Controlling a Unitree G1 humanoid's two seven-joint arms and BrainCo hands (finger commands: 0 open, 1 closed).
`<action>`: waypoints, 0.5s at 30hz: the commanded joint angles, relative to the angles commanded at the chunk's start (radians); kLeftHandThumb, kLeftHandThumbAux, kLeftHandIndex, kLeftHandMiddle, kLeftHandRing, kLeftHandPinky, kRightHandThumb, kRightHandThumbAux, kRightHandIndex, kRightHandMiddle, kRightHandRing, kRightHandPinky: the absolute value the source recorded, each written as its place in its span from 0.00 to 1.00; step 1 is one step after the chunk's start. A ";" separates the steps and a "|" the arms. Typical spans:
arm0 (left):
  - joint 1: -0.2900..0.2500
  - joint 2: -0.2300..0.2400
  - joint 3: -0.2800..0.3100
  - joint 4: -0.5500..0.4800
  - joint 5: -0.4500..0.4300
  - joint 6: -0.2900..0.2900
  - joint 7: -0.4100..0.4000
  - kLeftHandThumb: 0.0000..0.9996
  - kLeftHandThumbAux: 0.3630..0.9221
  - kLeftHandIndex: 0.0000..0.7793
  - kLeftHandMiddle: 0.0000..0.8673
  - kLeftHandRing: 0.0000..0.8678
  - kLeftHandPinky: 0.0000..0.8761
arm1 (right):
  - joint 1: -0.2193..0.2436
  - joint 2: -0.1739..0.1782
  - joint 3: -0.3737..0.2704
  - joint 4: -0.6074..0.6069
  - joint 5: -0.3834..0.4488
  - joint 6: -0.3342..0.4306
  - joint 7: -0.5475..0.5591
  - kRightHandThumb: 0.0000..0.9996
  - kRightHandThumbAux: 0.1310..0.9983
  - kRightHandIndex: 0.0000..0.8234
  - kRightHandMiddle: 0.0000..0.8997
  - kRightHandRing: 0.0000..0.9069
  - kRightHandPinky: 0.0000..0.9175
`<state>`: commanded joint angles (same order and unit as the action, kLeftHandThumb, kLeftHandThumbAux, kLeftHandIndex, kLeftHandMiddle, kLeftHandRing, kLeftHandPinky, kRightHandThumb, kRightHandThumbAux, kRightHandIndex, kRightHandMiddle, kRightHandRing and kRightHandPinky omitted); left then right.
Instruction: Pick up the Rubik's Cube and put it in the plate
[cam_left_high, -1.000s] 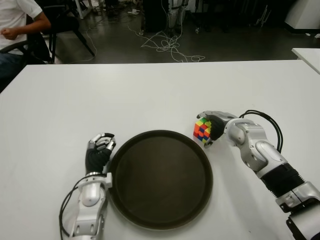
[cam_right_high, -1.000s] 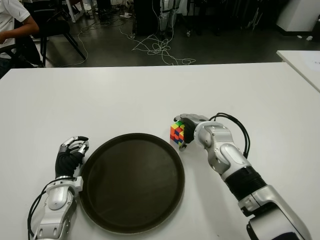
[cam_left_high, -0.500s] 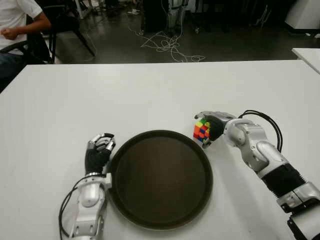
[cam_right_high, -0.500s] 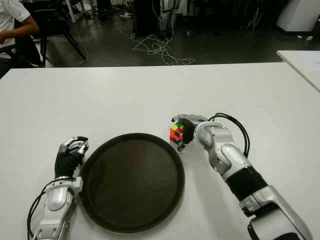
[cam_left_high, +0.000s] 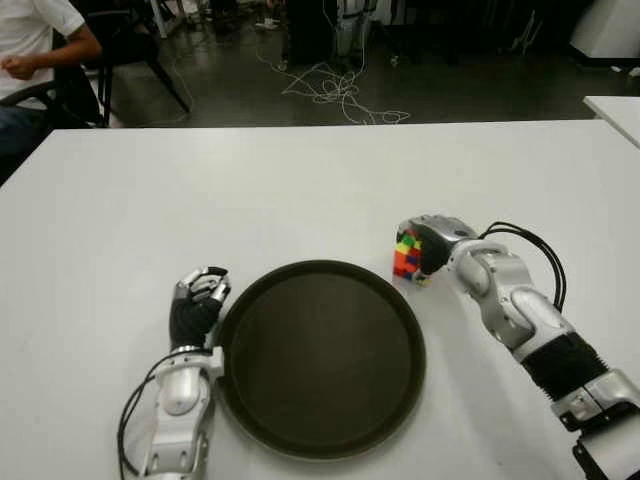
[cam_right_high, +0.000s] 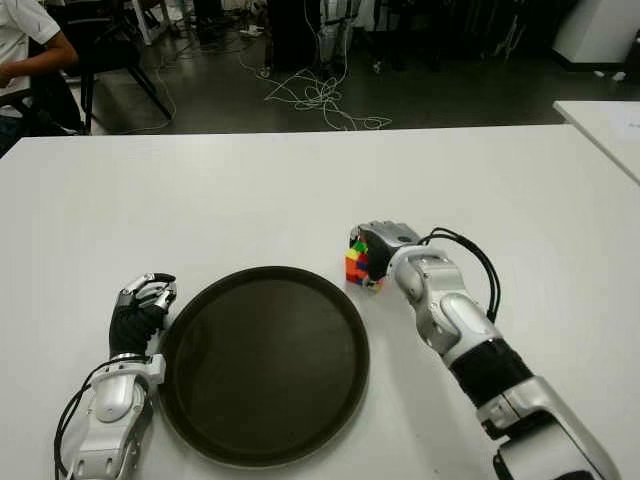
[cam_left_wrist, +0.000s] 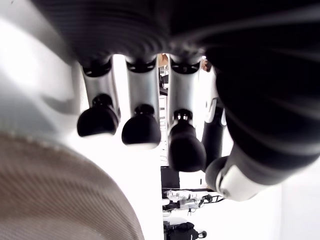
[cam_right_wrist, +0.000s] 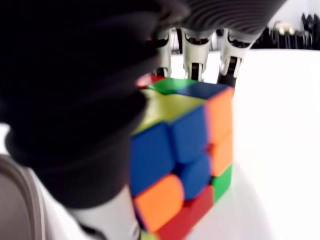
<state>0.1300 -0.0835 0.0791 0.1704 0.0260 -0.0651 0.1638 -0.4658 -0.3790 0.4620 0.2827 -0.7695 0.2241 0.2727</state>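
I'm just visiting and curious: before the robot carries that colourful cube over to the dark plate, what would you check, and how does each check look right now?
1. Right hand wrapped around the Rubik's Cube: ok, fingers curl over it.
2. Cube lifted off the table: cannot tell.
3. Plate free of objects: ok.
4. Cube beside the plate's far right rim, not yet over it: ok.
5. Left hand, at the plate's left rim, holds nothing: ok.

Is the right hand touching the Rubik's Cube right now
Touching. The right wrist view shows the right hand wrapped on the Rubik's Cube, fingers over its far edge.
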 joint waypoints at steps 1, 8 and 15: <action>0.000 0.000 0.000 0.000 0.000 0.001 0.001 0.71 0.61 0.57 0.94 0.96 0.95 | 0.001 0.002 -0.002 0.000 0.001 -0.001 -0.007 0.50 0.78 0.54 0.74 0.76 0.73; -0.003 0.005 -0.002 0.009 -0.001 -0.007 -0.002 0.71 0.61 0.57 0.94 0.96 0.94 | 0.012 0.008 -0.014 -0.004 0.009 -0.014 -0.052 0.67 0.71 0.52 0.74 0.77 0.76; -0.002 0.005 0.001 0.009 -0.012 -0.003 -0.011 0.71 0.61 0.57 0.94 0.96 0.94 | 0.016 0.010 -0.018 -0.013 0.007 -0.013 -0.063 0.68 0.70 0.51 0.70 0.74 0.72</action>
<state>0.1279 -0.0786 0.0797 0.1792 0.0145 -0.0684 0.1527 -0.4495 -0.3689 0.4444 0.2700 -0.7630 0.2115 0.2098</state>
